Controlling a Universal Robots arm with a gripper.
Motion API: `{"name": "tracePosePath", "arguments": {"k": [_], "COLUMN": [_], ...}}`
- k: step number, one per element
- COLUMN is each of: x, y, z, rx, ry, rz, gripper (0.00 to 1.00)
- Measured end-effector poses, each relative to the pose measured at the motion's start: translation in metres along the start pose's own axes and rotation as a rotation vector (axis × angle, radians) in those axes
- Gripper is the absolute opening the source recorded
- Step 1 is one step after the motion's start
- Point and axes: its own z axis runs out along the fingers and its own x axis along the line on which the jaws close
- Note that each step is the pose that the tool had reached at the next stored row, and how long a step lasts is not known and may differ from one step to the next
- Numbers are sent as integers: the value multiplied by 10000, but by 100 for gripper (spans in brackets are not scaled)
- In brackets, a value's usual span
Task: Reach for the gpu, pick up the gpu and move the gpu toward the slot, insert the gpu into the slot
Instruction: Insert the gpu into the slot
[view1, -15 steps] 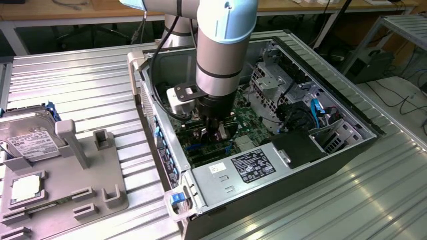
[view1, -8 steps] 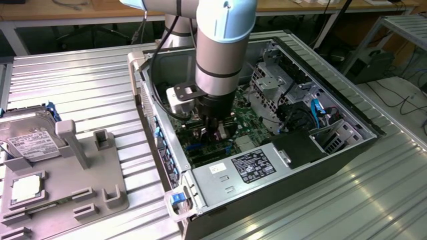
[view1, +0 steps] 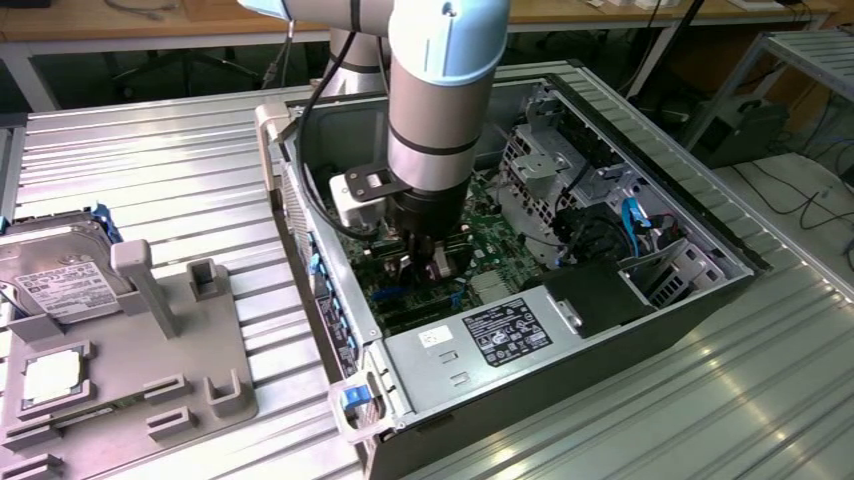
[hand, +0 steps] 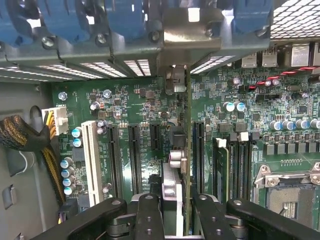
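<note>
Gpu (hand: 186, 150): held edge-on, upright between the fingers (hand: 150, 215), above the motherboard (hand: 135, 107) slots.
Gripper (view1: 430, 262): clenched on the gpu, inside the computer case (view1: 561, 350).

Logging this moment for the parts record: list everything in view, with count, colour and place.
Open black-and-silver metal computer case: one, on the ribbed metal table.
Green motherboard: one, inside the case.
Thin dark green gpu card with silver bracket: one, edge-on, held above the motherboard's slots.
Silver boxy hard drive: one, on the grey fixture at the exterior view's left.
Small square silver CPU chip: one, on the grey plastic fixture.
Black jaws, gripper: one, closed on the gpu card.
Silver-and-blue robot arm: one, reaching down into the case.
</note>
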Motion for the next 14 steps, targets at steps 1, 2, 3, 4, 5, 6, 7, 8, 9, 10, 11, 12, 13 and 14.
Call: {"name": "tracePosePath", "arguments": {"k": [1,2,3,4,5,6,7,8,9,10,11,12,13,14], "x": [0,0,0,0,0,-1,-1,-2,-4,-5,-6,-8,-8,-9], "y": [1,1,2,2,2,2,2,2,2,2,2,2,2,2], "z": [2,3,4,4,4,4,5,5,5,5,5,5,4,4], "rx": [0,0,1,1,1,1,1,1,0,0,0,0,-1,-2], "ry": [0,0,-1,-1,-1,-2,-5,-5,-5,-6,-7,-9,-9,-10], "rz": [1,1,1,0,-4,-14,-28,-41,-57,-71,-86,-103,-121,-133], "gripper": [29,29,29,29,29,29,29,29,29,29,29,29,29,29]}}
